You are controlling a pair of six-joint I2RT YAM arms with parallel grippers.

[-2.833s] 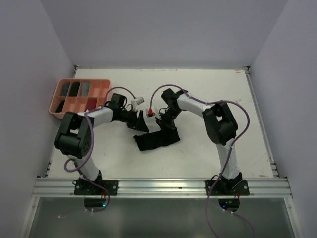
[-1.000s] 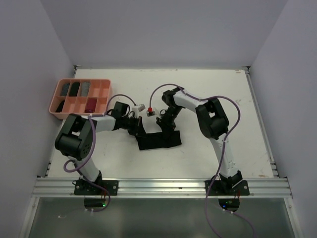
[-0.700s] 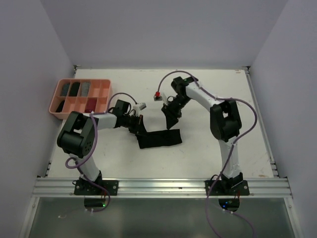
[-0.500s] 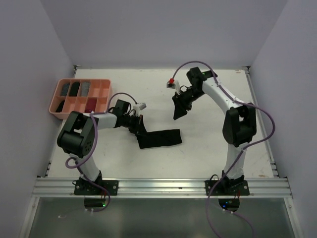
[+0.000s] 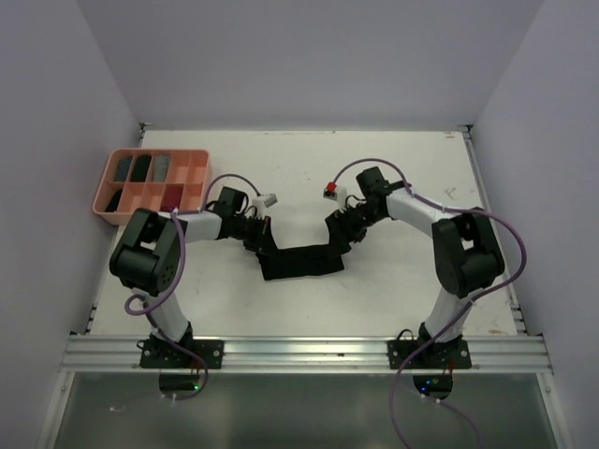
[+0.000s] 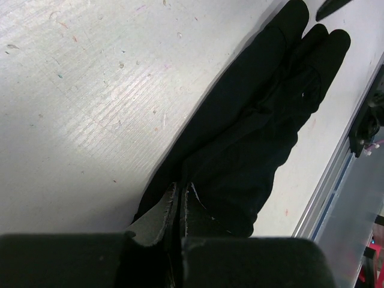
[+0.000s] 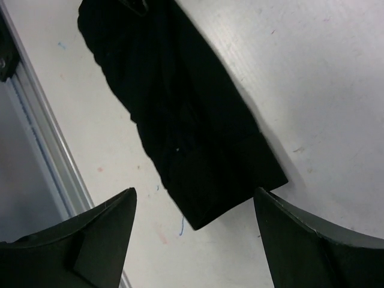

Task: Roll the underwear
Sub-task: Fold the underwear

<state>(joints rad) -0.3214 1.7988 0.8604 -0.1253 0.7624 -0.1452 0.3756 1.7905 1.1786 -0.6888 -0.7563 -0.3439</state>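
Note:
The black underwear (image 5: 299, 261) lies on the white table as a long folded strip. In the left wrist view the underwear (image 6: 252, 126) runs from my fingers up to the top right. My left gripper (image 5: 261, 237) is shut on its left end, jaws pressed together on the cloth (image 6: 180, 201). My right gripper (image 5: 340, 234) hovers open over the strip's right end. In the right wrist view the underwear (image 7: 174, 114) ends squarely between the wide-spread fingertips of the right gripper (image 7: 195, 193), which touch nothing.
A salmon-pink compartment tray (image 5: 106, 206) stands at the table's back left, with dark rolled pieces in several compartments. The metal rail (image 5: 299, 353) runs along the near edge by the arm bases. Grey walls close in the left, back and right sides.
My right gripper lifted one end of the black underwear toward the back, let it go and opened, then came down over the strip's right end. The left gripper closed on the left end.

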